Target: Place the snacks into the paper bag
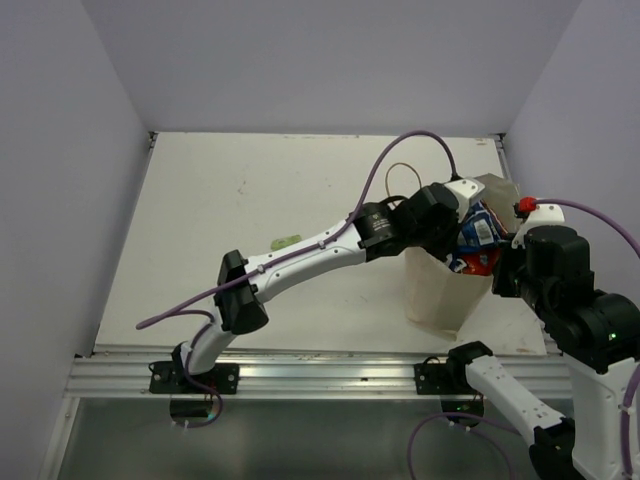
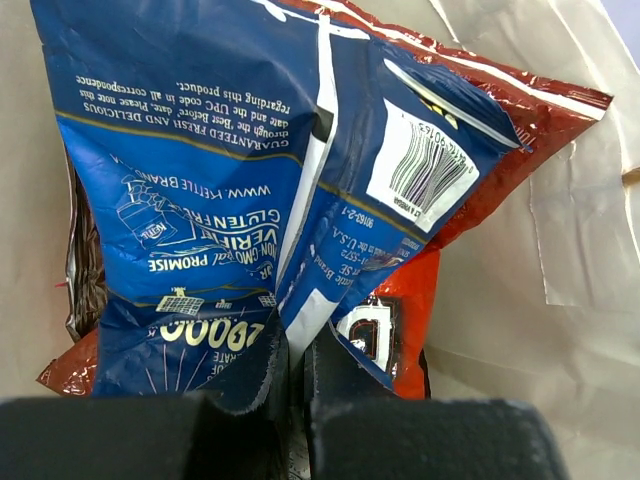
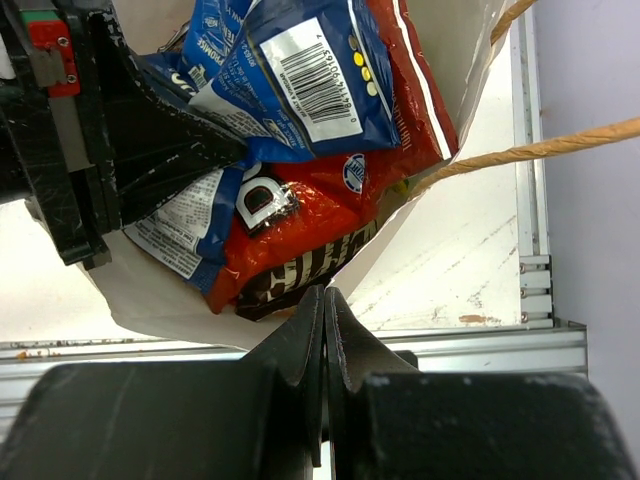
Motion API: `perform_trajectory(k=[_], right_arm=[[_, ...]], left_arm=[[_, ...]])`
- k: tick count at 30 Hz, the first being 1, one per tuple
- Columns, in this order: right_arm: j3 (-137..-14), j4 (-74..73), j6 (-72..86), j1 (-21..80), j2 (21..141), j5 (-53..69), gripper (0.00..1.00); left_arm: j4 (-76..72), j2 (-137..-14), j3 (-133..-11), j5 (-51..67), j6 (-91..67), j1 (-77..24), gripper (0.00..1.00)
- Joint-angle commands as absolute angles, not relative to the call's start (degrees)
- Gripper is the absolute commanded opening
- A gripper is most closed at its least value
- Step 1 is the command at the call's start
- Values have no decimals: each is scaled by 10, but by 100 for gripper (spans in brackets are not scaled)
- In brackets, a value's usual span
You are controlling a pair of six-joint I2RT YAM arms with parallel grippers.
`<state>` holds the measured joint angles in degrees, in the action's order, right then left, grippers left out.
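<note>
The tan paper bag [image 1: 435, 295] stands at the table's near right with its mouth up. My left gripper [image 2: 295, 365] is shut on the edge of a blue chip packet [image 2: 200, 180] and holds it in the bag's mouth [image 1: 478, 230]. Under it lie a red Doritos packet [image 3: 320, 225] and a dark brown packet [image 2: 85, 260], both inside the bag. My right gripper [image 3: 325, 295] is shut at the bag's near rim [image 3: 160, 310], its tips pinching the paper edge. In the top view the right gripper [image 1: 512, 240] sits at the bag's right side.
A small pale green packet [image 1: 287, 241] lies on the table, left of the bag beside the left forearm. One of the bag's loop handles [image 3: 540, 150] stands up at its left back. The table's metal front rail [image 1: 320, 375] runs right under the arm bases.
</note>
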<state>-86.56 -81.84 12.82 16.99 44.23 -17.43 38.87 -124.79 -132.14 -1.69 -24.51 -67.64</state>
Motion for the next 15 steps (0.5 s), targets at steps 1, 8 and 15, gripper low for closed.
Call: perform_trajectory(k=[1,8,15], right_arm=[[-889,-816,118,171,440,-178,0],[-885,-814,117,173,439,-174,0],[-883,-813,116,174,441,-175,0]], left_arm=[[412,-1253,-1347,-3,-234,-677,1],[202,-1138,-1326,-48,-152,-689,91],[-15,-887,-1053,-358,-81,-715,100]])
